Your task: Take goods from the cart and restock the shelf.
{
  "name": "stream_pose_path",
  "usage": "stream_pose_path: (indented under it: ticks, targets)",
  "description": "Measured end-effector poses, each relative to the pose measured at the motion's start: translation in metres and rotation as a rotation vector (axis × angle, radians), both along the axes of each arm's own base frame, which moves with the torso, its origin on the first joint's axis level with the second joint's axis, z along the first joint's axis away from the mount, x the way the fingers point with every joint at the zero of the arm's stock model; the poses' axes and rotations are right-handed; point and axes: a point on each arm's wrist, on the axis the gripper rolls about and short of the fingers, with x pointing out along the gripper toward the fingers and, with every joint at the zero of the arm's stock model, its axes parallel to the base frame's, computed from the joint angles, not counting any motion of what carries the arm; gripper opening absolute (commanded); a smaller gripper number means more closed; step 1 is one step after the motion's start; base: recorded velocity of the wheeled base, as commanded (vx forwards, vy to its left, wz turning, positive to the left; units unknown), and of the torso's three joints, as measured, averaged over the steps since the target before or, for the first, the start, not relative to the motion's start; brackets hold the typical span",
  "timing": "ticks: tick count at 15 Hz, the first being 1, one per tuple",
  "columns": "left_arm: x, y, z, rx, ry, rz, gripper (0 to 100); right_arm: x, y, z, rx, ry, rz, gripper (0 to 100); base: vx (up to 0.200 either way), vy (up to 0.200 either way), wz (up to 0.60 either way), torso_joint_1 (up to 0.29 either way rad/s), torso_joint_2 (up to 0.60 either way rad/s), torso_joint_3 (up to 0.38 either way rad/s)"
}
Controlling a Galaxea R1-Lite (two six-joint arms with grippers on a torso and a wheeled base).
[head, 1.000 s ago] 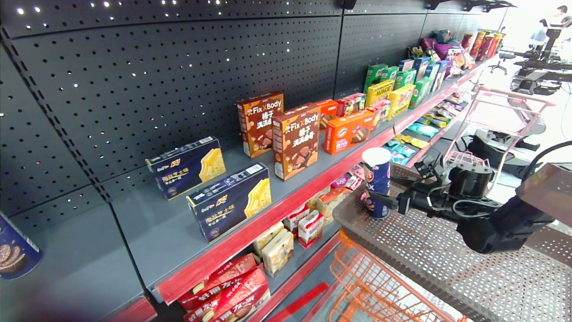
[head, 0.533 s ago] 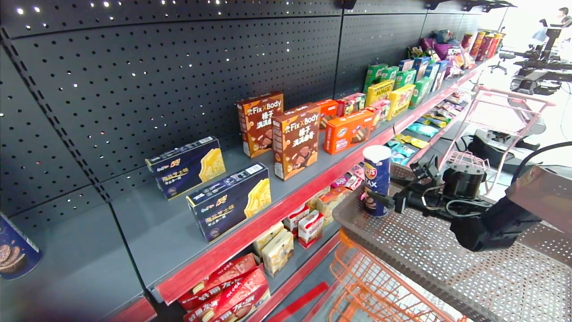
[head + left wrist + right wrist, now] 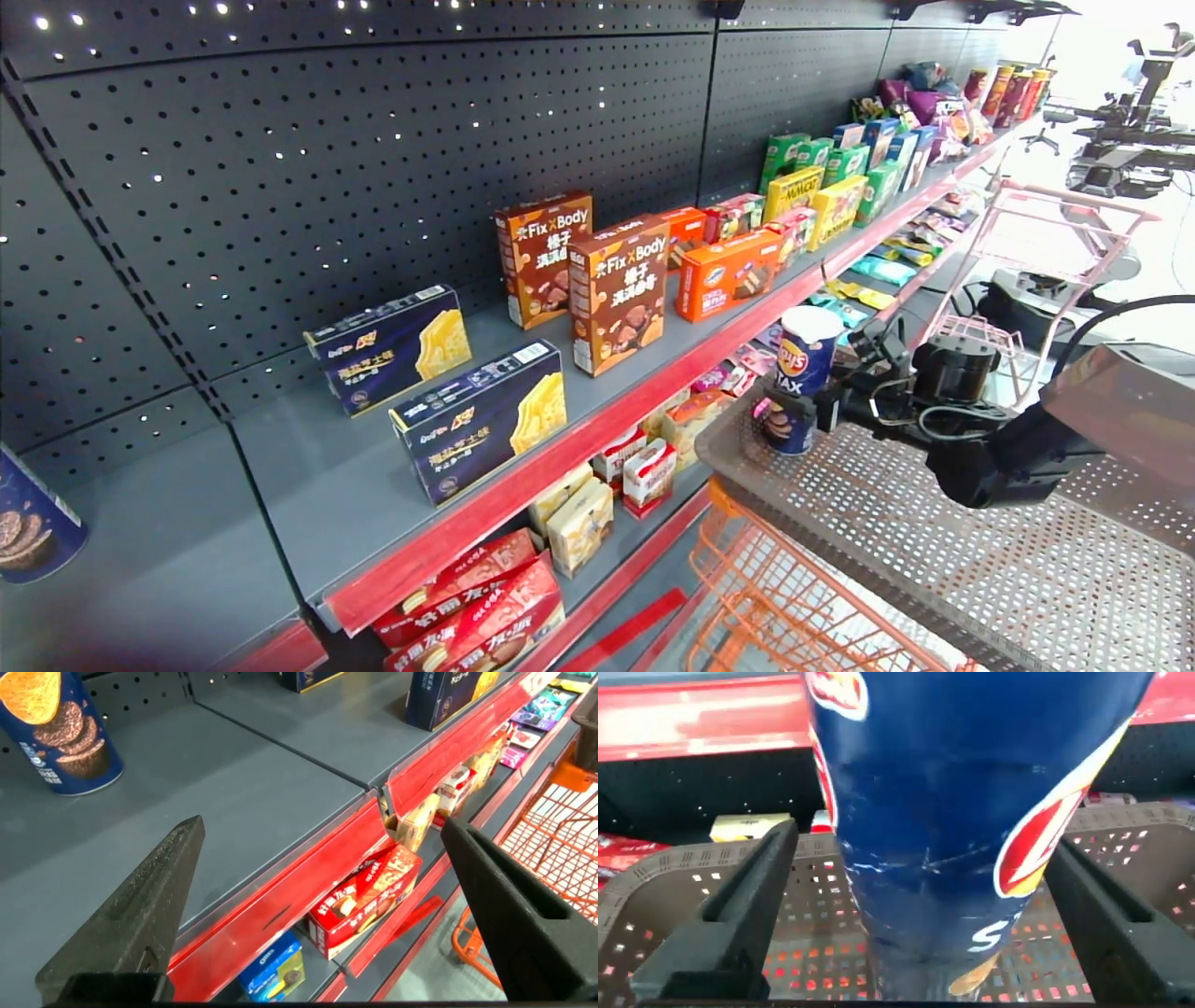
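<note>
- The right gripper (image 3: pixel 808 409) is open around the lower half of the blue chips can (image 3: pixel 803 359).
- The can tilts, its base on the perforated tray (image 3: pixel 887 523), near the shelf (image 3: pixel 308 476) edge.
- The left gripper (image 3: pixel 322 826), fingers apart, hangs above the shelf, well apart from a second can (image 3: pixel 61 728).

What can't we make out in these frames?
Chips can lid: right wrist view, cut off by the frame edge.
Second can: head view, mostly cut off by the left edge.
Orange cart contents: head view, cut off by the bottom edge.
Far shelf goods: head view, too small.
</note>
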Motion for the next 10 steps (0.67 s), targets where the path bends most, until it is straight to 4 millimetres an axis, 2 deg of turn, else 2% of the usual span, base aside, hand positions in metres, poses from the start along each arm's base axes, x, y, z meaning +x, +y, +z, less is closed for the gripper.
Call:
stream_pose_path:
  ticks: [7, 10]
  targets:
    - [0.0000, 0.0000, 0.0000, 0.000, 0.000, 0.000, 100, 0.0029, 0.0038, -0.0044, 0.002, 0.005, 0.015, 0, 0.000, 0.000, 0.00, 0.000, 0.00, 0.000]
    - [0.0000, 0.0000, 0.0000, 0.000, 0.000, 0.000, 100, -0.0044, 0.0037, 0.0048, -0.005, 0.035, 0.013, 0, 0.000, 0.000, 0.00, 0.000, 0.00, 0.000]
